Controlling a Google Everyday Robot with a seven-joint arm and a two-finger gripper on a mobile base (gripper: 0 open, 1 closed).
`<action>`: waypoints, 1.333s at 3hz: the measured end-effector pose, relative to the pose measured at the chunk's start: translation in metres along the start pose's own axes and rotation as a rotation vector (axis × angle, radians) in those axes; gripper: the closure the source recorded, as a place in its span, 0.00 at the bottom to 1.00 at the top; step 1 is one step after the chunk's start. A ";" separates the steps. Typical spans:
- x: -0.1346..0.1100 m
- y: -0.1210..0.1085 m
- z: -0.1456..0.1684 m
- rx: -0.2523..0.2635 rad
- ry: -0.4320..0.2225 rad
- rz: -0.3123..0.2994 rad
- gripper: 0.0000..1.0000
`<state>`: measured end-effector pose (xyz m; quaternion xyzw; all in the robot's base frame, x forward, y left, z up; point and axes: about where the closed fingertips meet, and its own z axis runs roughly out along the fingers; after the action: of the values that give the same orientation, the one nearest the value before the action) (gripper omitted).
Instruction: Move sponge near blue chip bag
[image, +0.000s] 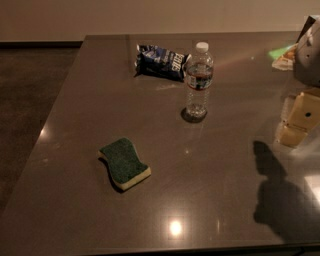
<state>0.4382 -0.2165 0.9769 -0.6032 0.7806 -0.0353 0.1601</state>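
Observation:
The sponge (125, 162), dark green on top with pale yellow foam below, lies flat on the grey table (75, 125), left of centre and toward the front. The blue chip bag (161, 61), crumpled with white lettering, lies at the back of the table, well beyond the sponge. My gripper (292, 131), cream-yellow, hangs at the right edge of the view above the table. It is far to the right of the sponge and holds nothing that I can see. Its shadow falls on the table below it.
A clear water bottle (199, 82) with a white cap stands upright just right of and in front of the chip bag. Something green shows at the back right. The table's left edge drops to a dark floor (25, 100).

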 end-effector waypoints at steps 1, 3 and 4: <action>0.000 0.000 0.000 0.000 0.000 0.000 0.00; -0.097 0.061 0.008 -0.108 -0.218 -0.129 0.00; -0.155 0.099 0.022 -0.155 -0.289 -0.196 0.00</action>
<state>0.3871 -0.0388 0.9638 -0.6855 0.6874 0.0968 0.2195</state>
